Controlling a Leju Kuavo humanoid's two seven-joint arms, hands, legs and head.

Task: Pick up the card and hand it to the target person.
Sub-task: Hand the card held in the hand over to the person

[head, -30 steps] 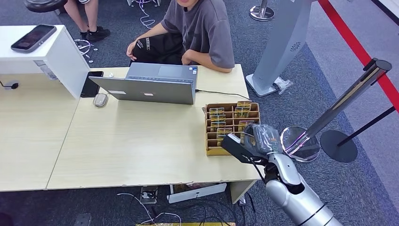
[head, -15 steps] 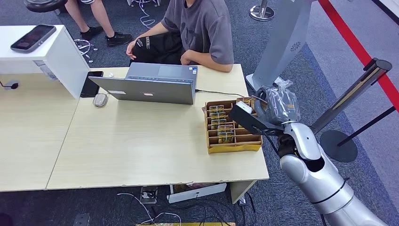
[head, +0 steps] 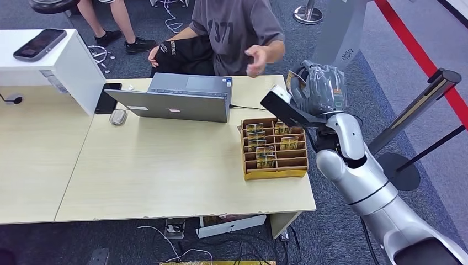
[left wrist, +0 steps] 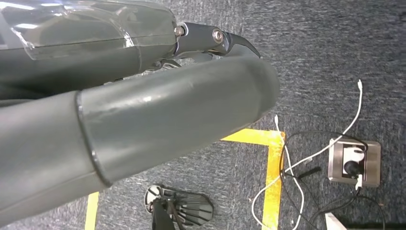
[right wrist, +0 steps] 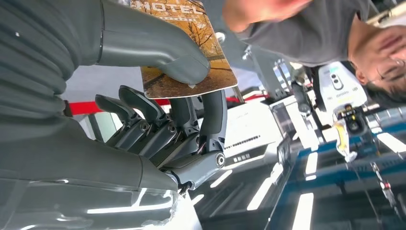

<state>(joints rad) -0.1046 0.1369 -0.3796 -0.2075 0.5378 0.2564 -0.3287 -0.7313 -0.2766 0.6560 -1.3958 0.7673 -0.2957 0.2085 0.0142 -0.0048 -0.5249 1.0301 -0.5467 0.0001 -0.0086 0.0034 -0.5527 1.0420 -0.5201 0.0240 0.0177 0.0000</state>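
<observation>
From the head view, I have the right hand (head: pixel 319 88) raised above the far right corner of the desk (head: pixel 165 171), just short of the person's hand (head: pixel 258 57), which is reaching toward it. The card (head: pixel 289 79) shows as a thin pale sliver at the hand's near edge, toward the person. Below the arm sits the cardboard card holder (head: pixel 274 148) with more cards standing in its slots, beside the laptop (head: pixel 176 99).

In the left wrist view I see the left hand (left wrist: pixel 119 96) hanging over carpet and cables (left wrist: pixel 306 158). Thumb and fingers lie close together with nothing visible between them, though I cannot tell for certain how tightly they are curled.

The right wrist view gives me the grip itself. The card, printed with autumn trees and the word HOTEL, is pinched flat between the thick thumb (right wrist: pixel 158 45) on one face and a dark fingertip (right wrist: pixel 213 110) on the other. The remaining fingers are loosely curled behind it, not touching. Part of the card sticks out free beyond the thumb.

I judge it light, thin, stiff and glossy, so likely to slide in a pinch this small. The free edge is where the person should take it, and I would keep pressure until they do.
</observation>
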